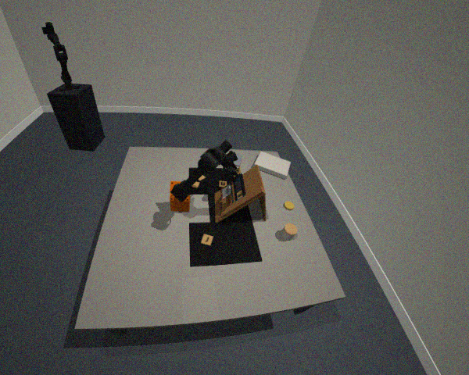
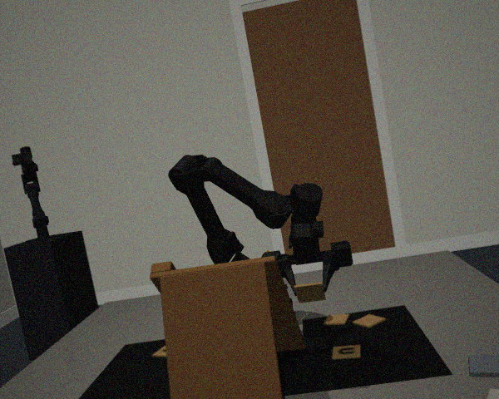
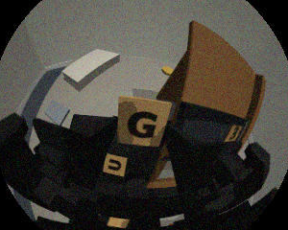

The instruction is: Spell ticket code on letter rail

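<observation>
My gripper [image 2: 308,287] [image 3: 142,123] is shut on the G tile [image 2: 310,293] [image 3: 143,126], held in the air beside the board [image 1: 254,181] [image 2: 219,326] [image 3: 213,72], above the dark mat. A tile [image 1: 239,195] [image 3: 234,133] sits in the board's dark rail; its letter is not clear. A tile with a U-like mark [image 1: 223,183] [image 2: 346,352] [image 3: 115,165] lies on the mat. Two more tiles, one [image 1: 202,177] and another [image 1: 195,184], lie near it, letters unreadable. A tile [image 1: 206,239] lies on the front mat. The ticket's code cannot be read.
An orange box [image 1: 180,204] stands left of the board. A white box [image 1: 272,164] [image 3: 88,67] is behind it. A yellow disc [image 1: 288,205] [image 3: 167,71] and a tan cylinder [image 1: 290,229] are on the right. A bluish block [image 2: 492,365] [image 3: 58,112] also lies on the counter.
</observation>
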Tool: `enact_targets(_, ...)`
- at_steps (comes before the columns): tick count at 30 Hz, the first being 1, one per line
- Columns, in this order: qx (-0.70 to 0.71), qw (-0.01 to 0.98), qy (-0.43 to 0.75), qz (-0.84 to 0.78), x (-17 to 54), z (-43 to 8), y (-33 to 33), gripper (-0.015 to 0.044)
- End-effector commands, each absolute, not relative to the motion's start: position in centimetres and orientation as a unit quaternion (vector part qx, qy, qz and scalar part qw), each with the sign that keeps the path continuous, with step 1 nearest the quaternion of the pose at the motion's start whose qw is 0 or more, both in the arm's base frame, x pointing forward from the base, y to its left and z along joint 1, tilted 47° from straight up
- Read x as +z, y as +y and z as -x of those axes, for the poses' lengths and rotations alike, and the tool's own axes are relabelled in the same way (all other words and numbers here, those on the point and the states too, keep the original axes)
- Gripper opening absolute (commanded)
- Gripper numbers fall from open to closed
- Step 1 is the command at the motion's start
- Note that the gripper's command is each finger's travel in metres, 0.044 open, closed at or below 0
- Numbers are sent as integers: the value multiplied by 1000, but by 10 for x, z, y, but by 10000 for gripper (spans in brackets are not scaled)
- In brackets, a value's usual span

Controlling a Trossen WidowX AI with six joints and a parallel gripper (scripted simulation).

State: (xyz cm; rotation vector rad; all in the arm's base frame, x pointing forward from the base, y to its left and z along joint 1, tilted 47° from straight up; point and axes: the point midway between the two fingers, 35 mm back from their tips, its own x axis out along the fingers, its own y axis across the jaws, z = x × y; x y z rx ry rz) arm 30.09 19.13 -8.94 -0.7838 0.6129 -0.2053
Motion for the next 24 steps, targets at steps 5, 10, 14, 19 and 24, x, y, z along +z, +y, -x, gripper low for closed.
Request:
enact_targets(5,-96,872,295,378,-87,-300,187,0)
enact_targets(10,-96,872,295,378,-85,-300,186,0)
enact_targets(14,-96,872,295,378,-83,-300,184,0)
enact_targets(19,-97,872,295,378,-82,-300,182,0)
enact_targets(24,-97,872,295,378,-80,-300,181,0)
